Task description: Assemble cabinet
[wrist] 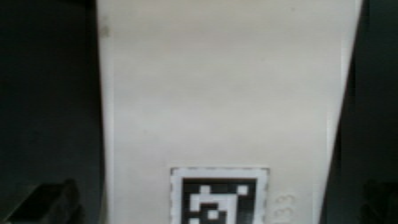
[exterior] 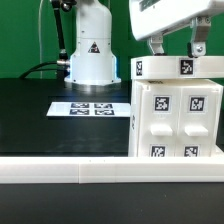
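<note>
Standing at the exterior view's right on the black bench (exterior: 30, 120), the cabinet (exterior: 180, 115) is a large white plastic box with square black-and-white marker tags on its front face and along its upper edge. Its front shows panels side by side, each carrying tags, with a vertical seam between them. Above it hangs the arm's gripper (exterior: 175, 45), white-bodied, its two light grey fingers (exterior: 198, 43) pointing down at the cabinet's top edge, one on each side of a tagged part of that edge; whether they press on the cabinet or only straddle it, I cannot tell from here. The wrist view is filled by a tall, plain white face of the cabinet (wrist: 222, 90) with one marker tag (wrist: 219, 195) low on it, dark bench to either side, and a dark fingertip (wrist: 45, 200) at each lower corner. The marker board (exterior: 88, 108), thin, flat and white with four tags, lies on the bench just beside the cabinet, toward the exterior view's left. The arm's white base (exterior: 92, 45) stands behind the board, with cables trailing off toward the left. A long white rail (exterior: 70, 172) runs across the foreground along the bench's front edge, close before the cabinet's foot.
</note>
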`<state>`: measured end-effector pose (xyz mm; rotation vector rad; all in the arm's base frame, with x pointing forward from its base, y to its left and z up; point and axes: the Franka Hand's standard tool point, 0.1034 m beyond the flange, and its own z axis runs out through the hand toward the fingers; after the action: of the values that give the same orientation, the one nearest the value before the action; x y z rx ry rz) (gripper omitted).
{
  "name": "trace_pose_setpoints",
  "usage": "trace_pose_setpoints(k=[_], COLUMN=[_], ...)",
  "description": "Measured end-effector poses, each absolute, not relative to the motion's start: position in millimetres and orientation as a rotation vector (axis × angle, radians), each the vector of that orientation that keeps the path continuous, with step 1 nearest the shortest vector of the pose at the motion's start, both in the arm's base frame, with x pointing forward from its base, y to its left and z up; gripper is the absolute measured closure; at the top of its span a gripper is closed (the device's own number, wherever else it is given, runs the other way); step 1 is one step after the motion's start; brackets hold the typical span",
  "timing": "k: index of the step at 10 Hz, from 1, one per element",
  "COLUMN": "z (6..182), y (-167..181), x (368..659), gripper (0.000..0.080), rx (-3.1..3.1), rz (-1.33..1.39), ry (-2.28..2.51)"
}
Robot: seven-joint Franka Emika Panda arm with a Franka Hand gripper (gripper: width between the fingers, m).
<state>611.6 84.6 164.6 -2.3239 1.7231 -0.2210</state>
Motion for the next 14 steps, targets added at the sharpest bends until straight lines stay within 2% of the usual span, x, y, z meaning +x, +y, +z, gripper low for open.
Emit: trace_pose_setpoints(k=[2,6,9,14], z=[171.9,168.1,171.9,181.6], y=[87,88,85,85], x=[613,611,612,615], gripper=[0.0002,0.0002,0.0002,0.0002], rx=[-2.313,-2.368,-2.574,-2.581], rz=[-0.223,-0.209,-0.264,-0.283], ry=[1.706,1.653,1.337,1.296])
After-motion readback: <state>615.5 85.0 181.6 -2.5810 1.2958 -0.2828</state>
